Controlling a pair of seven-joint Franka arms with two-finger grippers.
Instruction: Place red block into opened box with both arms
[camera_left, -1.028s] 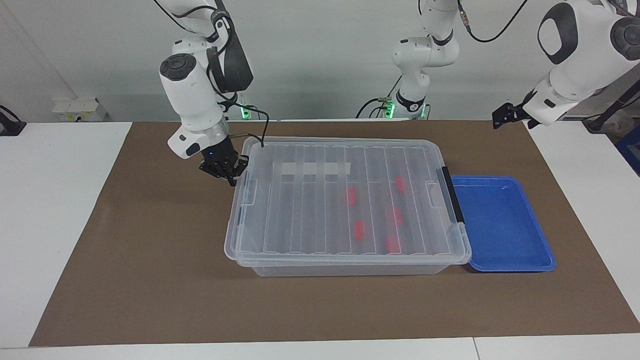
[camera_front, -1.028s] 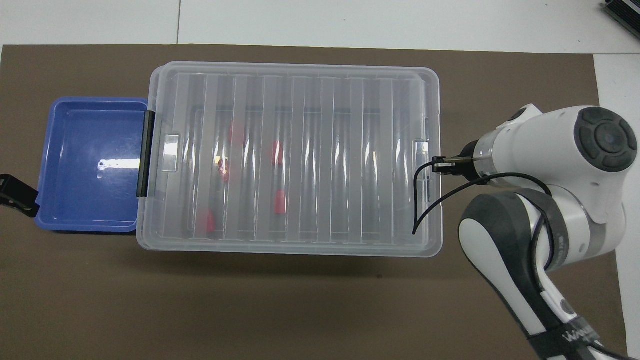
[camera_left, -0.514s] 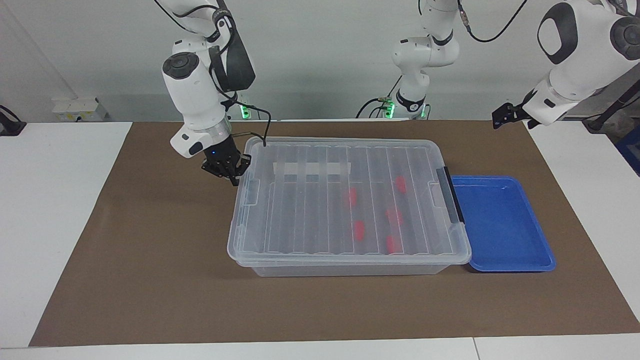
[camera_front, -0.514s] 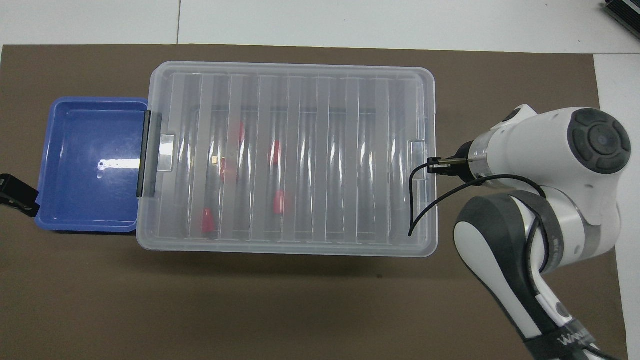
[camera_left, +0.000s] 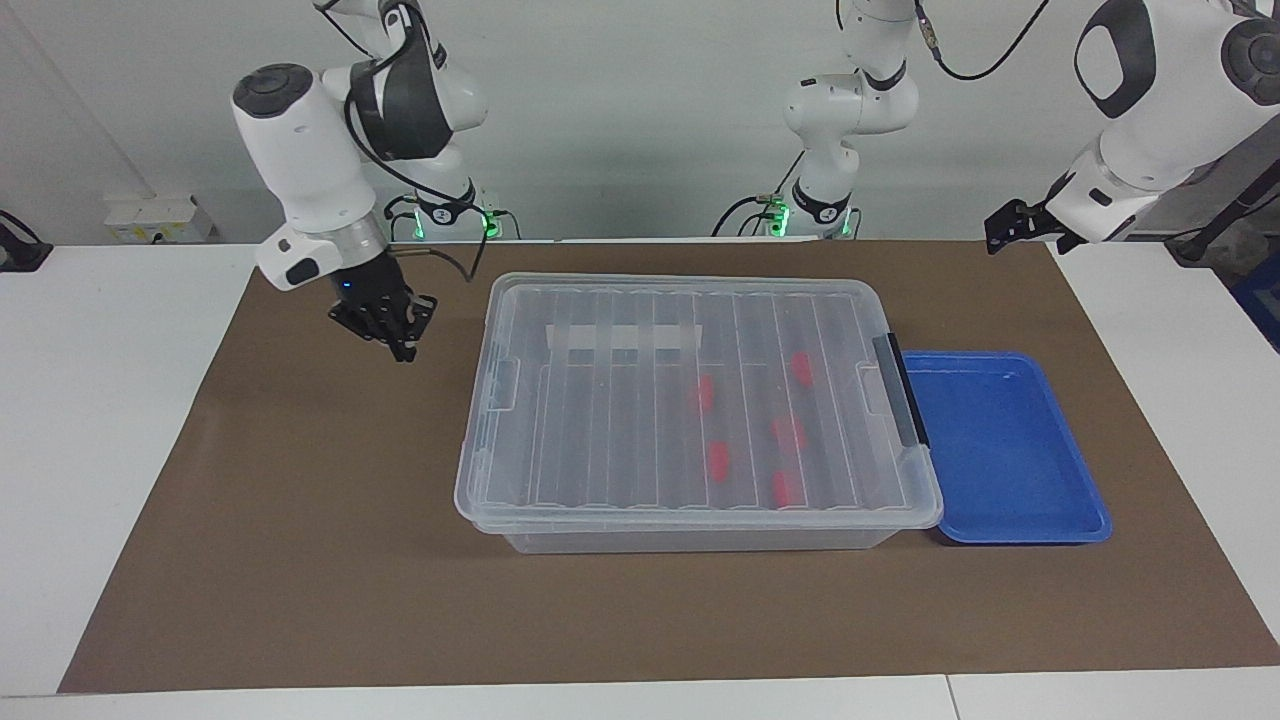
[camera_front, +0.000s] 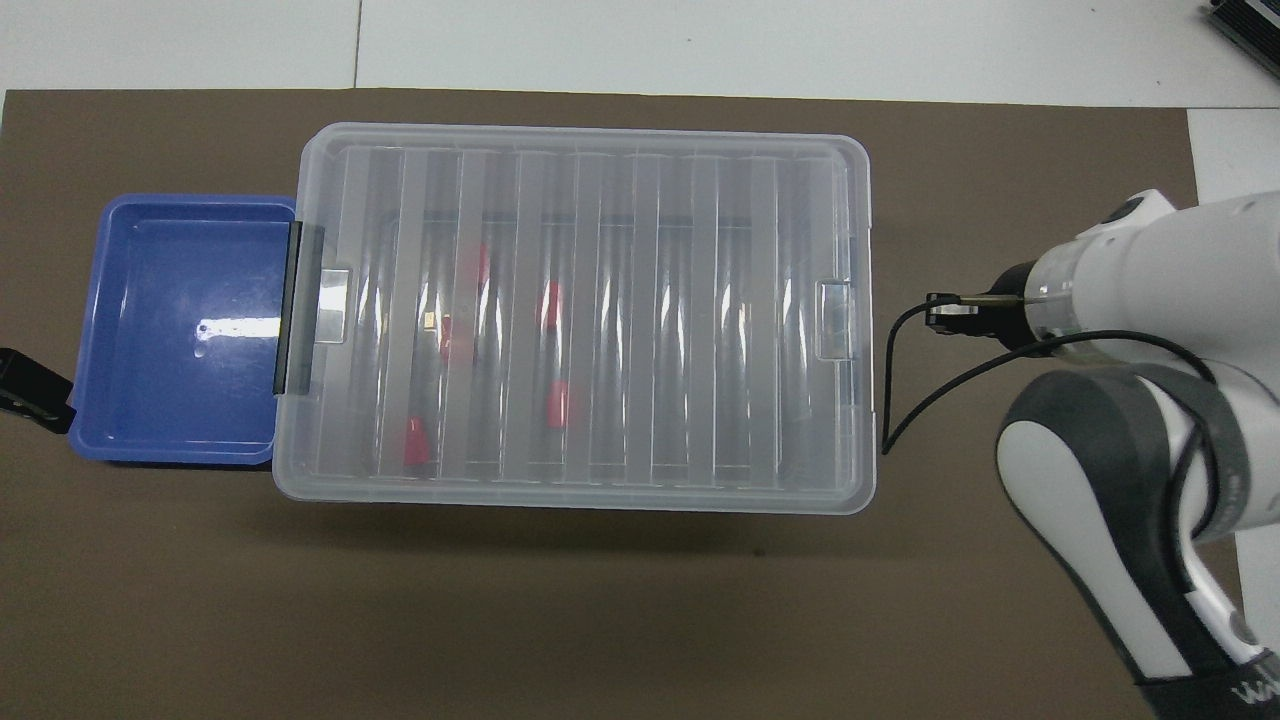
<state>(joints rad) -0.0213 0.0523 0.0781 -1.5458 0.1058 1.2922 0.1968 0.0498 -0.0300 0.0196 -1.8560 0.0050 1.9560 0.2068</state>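
The box (camera_left: 700, 540) stands in the middle of the mat with its ribbed clear lid (camera_left: 620, 420) lying flat on it. Several red blocks show through the lid, among them one red block (camera_left: 703, 393) near the middle and another (camera_front: 558, 403). My right gripper (camera_left: 400, 340) hangs over bare mat beside the box's end, toward the right arm's end of the table, apart from the box and holding nothing; the overhead view shows this right gripper (camera_front: 940, 312) as well. My left gripper (camera_left: 1000, 238) waits raised and open at the mat's corner, and that left gripper (camera_front: 20, 390) is empty.
A shallow blue tray (camera_left: 1005, 450) touches the box's end with the black bar (camera_left: 900, 400), toward the left arm's end. A loose black cable (camera_front: 905, 400) from the right wrist dangles by the box's other end. Brown mat (camera_left: 300, 560) covers the table.
The lid has come down flat on the box. My right gripper has let go of the lid's end and pulled away toward the right arm's end. The left arm has barely moved.
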